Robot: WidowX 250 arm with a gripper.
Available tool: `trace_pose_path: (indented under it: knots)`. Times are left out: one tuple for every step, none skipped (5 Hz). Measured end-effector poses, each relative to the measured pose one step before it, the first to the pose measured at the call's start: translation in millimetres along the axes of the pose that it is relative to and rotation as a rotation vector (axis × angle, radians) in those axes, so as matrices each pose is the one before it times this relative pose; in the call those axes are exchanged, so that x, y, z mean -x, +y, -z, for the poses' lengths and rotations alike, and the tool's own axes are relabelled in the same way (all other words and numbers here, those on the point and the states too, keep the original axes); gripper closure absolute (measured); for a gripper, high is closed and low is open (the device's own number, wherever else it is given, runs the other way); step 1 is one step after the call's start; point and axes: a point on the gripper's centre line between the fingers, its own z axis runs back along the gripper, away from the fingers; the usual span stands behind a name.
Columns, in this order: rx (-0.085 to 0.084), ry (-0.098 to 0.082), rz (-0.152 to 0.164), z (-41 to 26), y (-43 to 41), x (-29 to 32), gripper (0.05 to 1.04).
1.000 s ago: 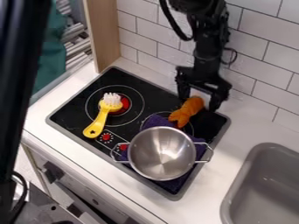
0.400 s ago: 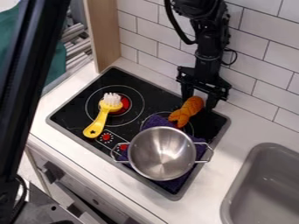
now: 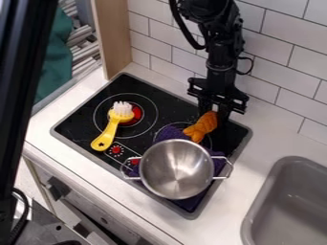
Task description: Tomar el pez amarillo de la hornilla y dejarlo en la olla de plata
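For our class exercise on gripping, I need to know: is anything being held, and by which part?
Yes: the fish appears pinched in the gripper, by its end away from the pot.

A grey sink [image 3: 253,210] with rounded corners is set into a white counter [image 3: 271,141]. Behind the sink rises a wall [image 3: 290,60] of glossy white rectangular tiles with dark grout lines. Well to the left of the sink, an upright light-wood panel [image 3: 111,36] meets the tiles; beyond it hangs teal cloth [image 3: 56,64] beside pale bars [image 3: 81,40]. Left of the sink, below the counter's front edge, is a whitish cabinet front [image 3: 96,208]. Light shines softly on the tiles.
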Motion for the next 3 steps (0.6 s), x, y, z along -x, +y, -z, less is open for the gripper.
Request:
trace_pose_path:
  knots:
    - [0.0146,-0.0729,0.0147,-22.7,-3.56,3.98,0.732]
    - [0.0032,-0.128,0.0417,-32.72,-7.86,-1.89,0.732]
    - [-0.0278,-0.0722,0.0459,-18.68,-4.65,4.62,0.732]
